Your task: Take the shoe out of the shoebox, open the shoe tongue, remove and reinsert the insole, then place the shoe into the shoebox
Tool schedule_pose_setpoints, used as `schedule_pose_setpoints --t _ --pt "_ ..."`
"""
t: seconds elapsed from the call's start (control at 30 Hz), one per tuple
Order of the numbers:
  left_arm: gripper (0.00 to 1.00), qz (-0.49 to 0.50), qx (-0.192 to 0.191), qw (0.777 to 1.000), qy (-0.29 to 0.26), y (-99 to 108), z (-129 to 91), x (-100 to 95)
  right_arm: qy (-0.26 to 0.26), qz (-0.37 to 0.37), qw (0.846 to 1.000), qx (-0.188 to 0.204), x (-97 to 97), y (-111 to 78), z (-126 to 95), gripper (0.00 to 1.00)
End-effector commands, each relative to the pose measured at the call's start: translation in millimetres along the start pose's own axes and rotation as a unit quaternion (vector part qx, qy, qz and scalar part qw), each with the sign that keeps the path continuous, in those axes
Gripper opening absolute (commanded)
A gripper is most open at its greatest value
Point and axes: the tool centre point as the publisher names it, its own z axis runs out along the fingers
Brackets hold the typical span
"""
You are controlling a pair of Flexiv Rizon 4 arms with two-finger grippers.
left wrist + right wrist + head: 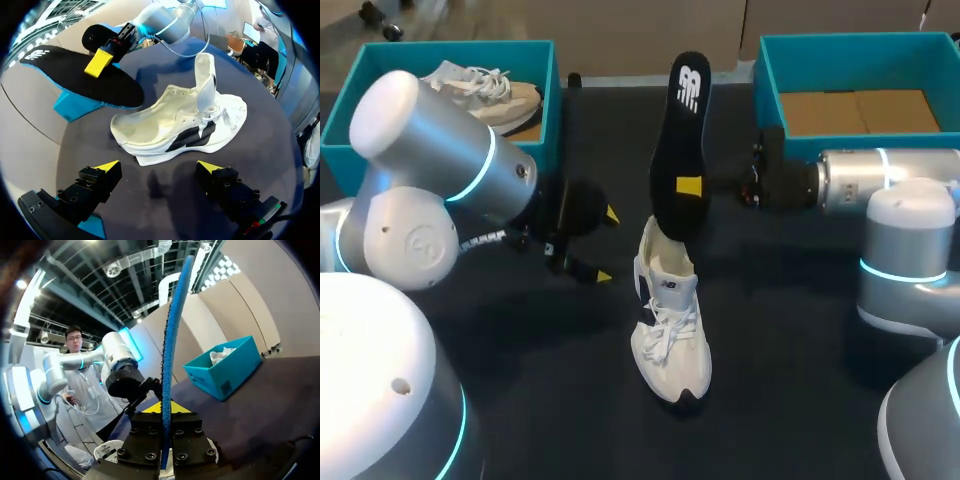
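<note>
On the dark tabletop (520, 400) the white laced shoe (670, 330) lies in the middle, its toe toward the robot. The flat black foam insole (682, 140) hangs steeply above its heel opening, pinched by the right fingers (689, 186). The left fingers (609, 214), spread, are just beside the shoe.

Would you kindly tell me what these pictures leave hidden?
Head view: far finger of right gripper, behind the black foam insole.
Head view: rear edge of the heel opening of white lace-up sneaker, covered by the insole's lower end.
Right wrist view: the sneaker, mostly under the gripper's body.
Head view: contents of left teal shoebox, partly behind left arm.
</note>
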Motion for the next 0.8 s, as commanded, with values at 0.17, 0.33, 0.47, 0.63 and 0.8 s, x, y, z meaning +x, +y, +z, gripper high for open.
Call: schedule_pose_setpoints --t 0.17,0.33,0.47,0.63,0.8 --pt "1.0 -0.003 -0.013 1.0 -0.007 0 6 0.6 0.004 0.0 1.0 -0.001 -6.3 -1.9 3 0.0" --pt "1.0 -0.003 -0.013 1.0 -0.007 0 6 0.6 0.004 0.0 1.0 -0.001 -6.3 -1.9 3 0.0" --pt "1.0 -0.003 -0.013 1.0 -0.007 0 6 0.6 0.004 0.0 1.0 -0.001 -6.3 -1.9 3 0.0" --pt "1.0 -0.003 -0.013 1.0 -0.007 0 6 0.6 0.004 -0.015 1.0 0.007 -1.2 -5.1 13 0.0" --pt "1.0 -0.003 -0.013 1.0 -0.007 0 6 0.6 0.011 -0.023 0.999 0.019 3.7 -11.6 18 0.0"
